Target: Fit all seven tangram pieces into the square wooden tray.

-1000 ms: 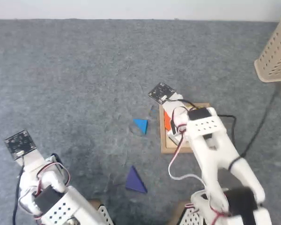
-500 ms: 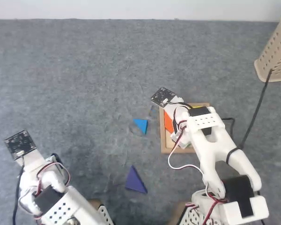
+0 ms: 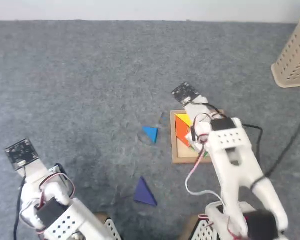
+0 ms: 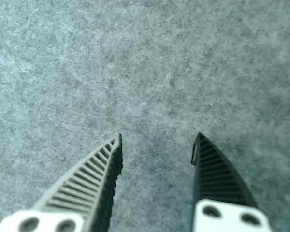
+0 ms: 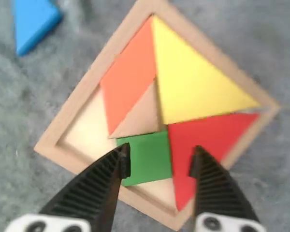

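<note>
The right claw [image 5: 159, 154] hangs spread apart over the tray [image 3: 182, 160]. The left claw [image 4: 157, 145], also apart, is over the desk [image 4: 135, 58], near left. A blue triangle [image 3: 150, 133] lies left of the tray.

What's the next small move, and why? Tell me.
Probably keep the right gripper, open and empty, over the tray to work on the pieces there. The tray shows bare gaps, and its pieces lie right under the gripper.
</note>
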`<state>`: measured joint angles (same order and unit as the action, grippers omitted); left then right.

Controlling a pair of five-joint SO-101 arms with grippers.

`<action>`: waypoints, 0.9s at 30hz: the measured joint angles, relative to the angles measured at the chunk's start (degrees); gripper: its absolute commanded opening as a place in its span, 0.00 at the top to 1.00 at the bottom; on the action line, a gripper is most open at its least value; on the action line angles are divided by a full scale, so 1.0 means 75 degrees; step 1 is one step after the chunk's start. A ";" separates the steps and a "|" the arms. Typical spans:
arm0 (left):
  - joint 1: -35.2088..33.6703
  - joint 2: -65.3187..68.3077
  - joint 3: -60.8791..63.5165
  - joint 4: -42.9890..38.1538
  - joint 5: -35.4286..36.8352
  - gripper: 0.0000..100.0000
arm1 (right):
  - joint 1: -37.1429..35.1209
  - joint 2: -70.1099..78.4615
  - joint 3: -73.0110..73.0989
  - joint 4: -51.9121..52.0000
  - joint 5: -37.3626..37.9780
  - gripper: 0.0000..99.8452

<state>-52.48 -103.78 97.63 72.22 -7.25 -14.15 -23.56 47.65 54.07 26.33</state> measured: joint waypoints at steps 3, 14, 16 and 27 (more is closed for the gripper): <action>0.0000 0.0000 0.0000 0.0000 0.0000 0.77 | 0.0070 -0.0715 0.0586 -0.0457 -0.0141 0.96; 0.0000 0.0000 0.0000 0.0000 0.0000 0.77 | 0.0082 -0.0492 0.1242 -0.0961 0.0047 0.99; 0.0000 0.0000 0.0000 0.0000 0.0000 0.77 | 0.0047 -0.0199 0.1242 -0.1078 0.0059 0.99; 0.0000 0.0000 0.0000 0.0000 0.0000 0.77 | 0.0047 0.0621 0.1231 -0.1629 0.0070 0.99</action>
<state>-52.48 -103.78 97.63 72.22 -7.25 -13.80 -18.90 56.88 41.85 26.86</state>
